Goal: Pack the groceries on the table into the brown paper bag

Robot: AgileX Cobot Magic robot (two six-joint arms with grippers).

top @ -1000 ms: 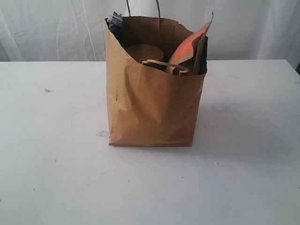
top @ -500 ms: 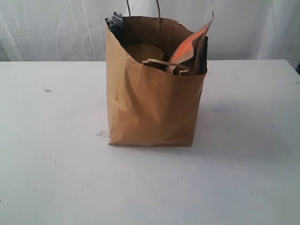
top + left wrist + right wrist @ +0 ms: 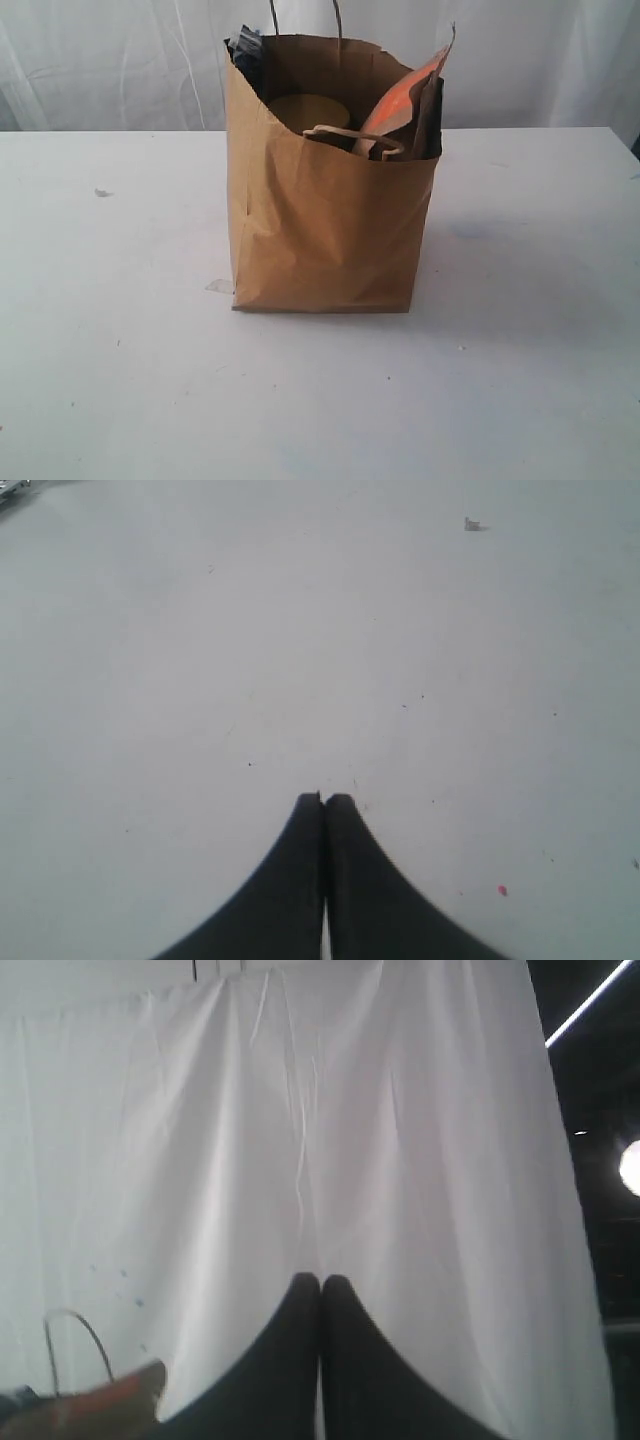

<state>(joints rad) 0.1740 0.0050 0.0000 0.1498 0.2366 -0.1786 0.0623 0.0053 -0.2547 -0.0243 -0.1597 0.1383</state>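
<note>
The brown paper bag (image 3: 325, 215) stands upright in the middle of the white table (image 3: 110, 330). Groceries sit inside it: a brown pouch with an orange label (image 3: 405, 105) pokes out at the right, a dark-blue packet (image 3: 245, 48) at the back left, and a round tan lid (image 3: 305, 110) shows between them. Neither arm appears in the exterior view. My left gripper (image 3: 323, 800) is shut and empty over bare tabletop. My right gripper (image 3: 320, 1282) is shut and empty, facing the white curtain; the bag's handle (image 3: 75, 1345) and the orange pouch's top (image 3: 120, 1390) lie at the edge of its view.
A white curtain (image 3: 120, 60) hangs behind the table. Small scuff marks (image 3: 103, 192) dot the tabletop, and a scrap of tape (image 3: 220, 286) lies at the bag's lower left corner. A dark opening with lights (image 3: 600, 1110) shows beside the curtain.
</note>
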